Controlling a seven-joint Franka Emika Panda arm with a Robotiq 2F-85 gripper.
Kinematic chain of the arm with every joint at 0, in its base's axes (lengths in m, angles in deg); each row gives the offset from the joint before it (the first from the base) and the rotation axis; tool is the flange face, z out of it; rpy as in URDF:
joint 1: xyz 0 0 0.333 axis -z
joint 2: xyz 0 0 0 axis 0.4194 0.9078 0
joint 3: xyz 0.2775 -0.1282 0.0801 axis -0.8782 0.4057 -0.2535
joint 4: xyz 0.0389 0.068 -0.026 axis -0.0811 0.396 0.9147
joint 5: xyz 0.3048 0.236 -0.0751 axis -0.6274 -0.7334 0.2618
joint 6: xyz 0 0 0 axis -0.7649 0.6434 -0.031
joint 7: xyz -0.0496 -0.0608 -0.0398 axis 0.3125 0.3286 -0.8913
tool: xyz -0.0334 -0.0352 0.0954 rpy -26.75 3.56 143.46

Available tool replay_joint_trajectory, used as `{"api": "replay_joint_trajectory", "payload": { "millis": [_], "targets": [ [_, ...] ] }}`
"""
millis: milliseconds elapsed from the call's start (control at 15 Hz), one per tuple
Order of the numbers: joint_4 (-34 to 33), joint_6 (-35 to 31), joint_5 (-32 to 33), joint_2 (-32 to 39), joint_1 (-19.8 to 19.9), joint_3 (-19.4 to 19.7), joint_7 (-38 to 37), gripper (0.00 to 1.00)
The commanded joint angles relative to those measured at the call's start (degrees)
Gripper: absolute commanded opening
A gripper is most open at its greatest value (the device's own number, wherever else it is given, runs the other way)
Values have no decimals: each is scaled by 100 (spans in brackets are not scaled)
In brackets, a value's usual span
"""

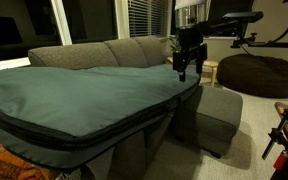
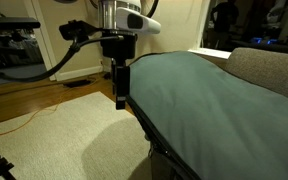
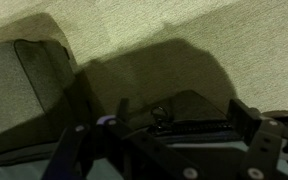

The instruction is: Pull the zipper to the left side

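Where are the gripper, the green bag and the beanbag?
gripper (image 1: 187, 70), in an exterior view, midway between the fingertips
green bag (image 1: 84, 100), in an exterior view, middle of top panel
beanbag (image 1: 259, 72), in an exterior view, its front side

The bag (image 1: 74, 95) lies on the sofa (image 1: 134, 48), the ottoman (image 1: 219, 115) beside it.

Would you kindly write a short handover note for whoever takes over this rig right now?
Gripper: open, hanging at the edge of the bag, which lies on the sofa.
Zipper pull: sits between the fingers in the wrist view and looks ungripped.
Done: the approach only.
Left: close on the pull, then draw it left along the zipper.
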Motion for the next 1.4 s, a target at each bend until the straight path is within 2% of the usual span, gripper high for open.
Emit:
{"api": "replay_joint_trajectory", "payload": {
  "millis": [0, 267, 533, 733, 1133, 1200, 1267, 1333],
  "targets": [
    [-13, 14, -4, -1, -17, 18, 5, 100],
    [-68, -70, 42, 281, -258, -206, -298, 100],
    [-337, -70, -85, 1041, -461, -254, -657, 100],
    [-532, -192, -58, 1491, -617, -129, -953, 100],
    [-885, -652, 323, 2016, -977, 395, -1828, 100],
    [-947, -632, 351, 2072, -1005, 448, -1901, 100],
    [-882, -526, 137, 1995, -881, 306, -1528, 100],
    [-936, -527, 160, 2044, -904, 353, -1577, 100]
  ]
}}
